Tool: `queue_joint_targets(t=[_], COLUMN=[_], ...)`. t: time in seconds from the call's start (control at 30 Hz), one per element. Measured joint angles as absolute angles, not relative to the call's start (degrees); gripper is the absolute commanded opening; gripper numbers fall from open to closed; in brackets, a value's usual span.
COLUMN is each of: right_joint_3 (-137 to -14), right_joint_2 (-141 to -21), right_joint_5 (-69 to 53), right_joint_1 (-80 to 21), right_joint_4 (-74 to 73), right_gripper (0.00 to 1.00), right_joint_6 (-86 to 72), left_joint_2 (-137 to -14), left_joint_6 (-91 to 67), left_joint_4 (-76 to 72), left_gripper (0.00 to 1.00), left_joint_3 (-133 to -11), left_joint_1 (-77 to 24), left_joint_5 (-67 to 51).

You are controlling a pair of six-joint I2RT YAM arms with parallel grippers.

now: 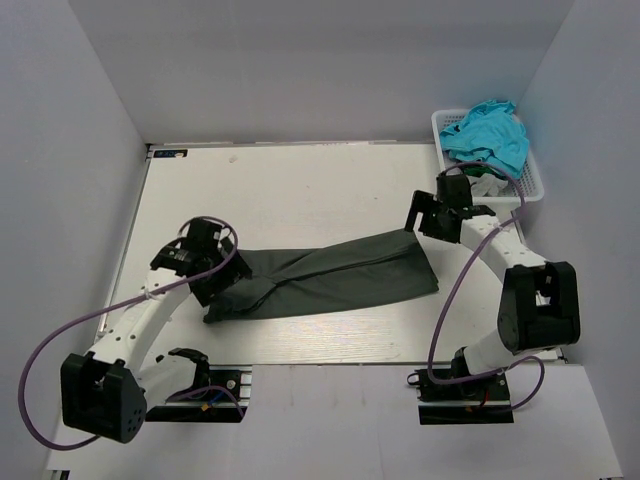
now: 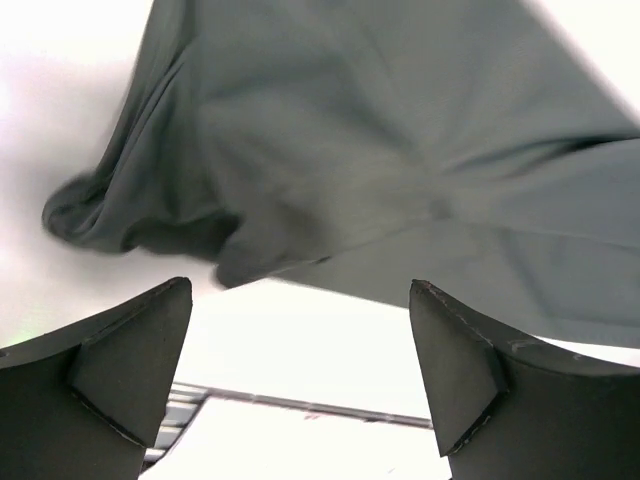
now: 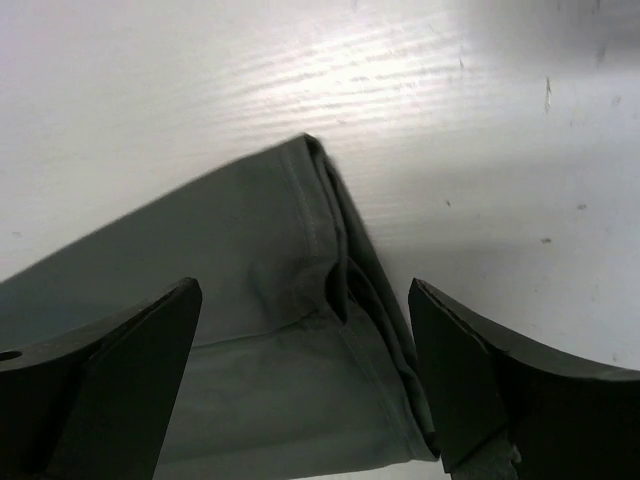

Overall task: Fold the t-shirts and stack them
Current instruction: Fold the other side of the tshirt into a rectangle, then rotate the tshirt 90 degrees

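A dark charcoal-grey t-shirt point(image 1: 340, 275) lies folded into a long band across the middle of the table. Its left end is bunched. My left gripper point(image 1: 222, 288) is over that bunched end, open and empty. In the left wrist view the gripper point(image 2: 300, 340) has bare table between its fingers, and the shirt point(image 2: 380, 150) lies just ahead. My right gripper point(image 1: 420, 216) is open above the shirt's far right corner. In the right wrist view the gripper point(image 3: 305, 345) straddles the hemmed corner of the shirt point(image 3: 250, 300) without holding it. A turquoise t-shirt point(image 1: 487, 133) is heaped in the basket.
The white lattice basket point(image 1: 532, 186) stands at the back right against the wall, right behind my right arm. A light cloth point(image 1: 486, 186) shows under the turquoise shirt. White walls close in the table on the left, back and right. The table's near edge point(image 1: 320, 362) runs just below the shirt.
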State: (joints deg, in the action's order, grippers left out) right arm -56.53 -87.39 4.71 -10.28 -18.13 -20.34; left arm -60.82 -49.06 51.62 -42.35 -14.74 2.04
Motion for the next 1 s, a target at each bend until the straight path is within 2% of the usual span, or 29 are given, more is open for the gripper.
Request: queue_joint_targets(t=[0.2, 0.43, 0.7, 0.83, 1.0], right_joint_3=[-59.57, -60.36, -53.93, -47.59, -42.54], right_joint_2=[-86.74, -92.29, -94.83, -90.08, -83.9], right_joint_5=[-3.79, -14.59, -15.84, -15.18, -19.03], right_joint_1=[-10.35, -11.75, -13.34, -16.45, -26.46], right_joint_4=[-17.52, -15.35, -14.81, -13.74, -18.41], right_gripper=[0.9, 0.9, 0.9, 0.9, 0.9], right_joint_6=[-18.92, -18.39, -19.09, -18.83, -16.97], left_joint_2=[-65.36, -76.38, -90.78, -101.8, -124.86], left_joint_6=[-46.7, -45.25, -45.87, -45.19, -43.66], left_joint_4=[48.58, 40.95, 36.49, 38.33, 38.59], left_gripper=[1.0, 1.0, 1.0, 1.0, 1.0], left_joint_3=[-51.0, -50.04, -51.57, -64.18, -96.4], left_joint_1=[-14.74, -14.74, -14.31, -14.04, -14.33], left_joint_5=[3.38, 2.35, 2.24, 3.46, 5.04])
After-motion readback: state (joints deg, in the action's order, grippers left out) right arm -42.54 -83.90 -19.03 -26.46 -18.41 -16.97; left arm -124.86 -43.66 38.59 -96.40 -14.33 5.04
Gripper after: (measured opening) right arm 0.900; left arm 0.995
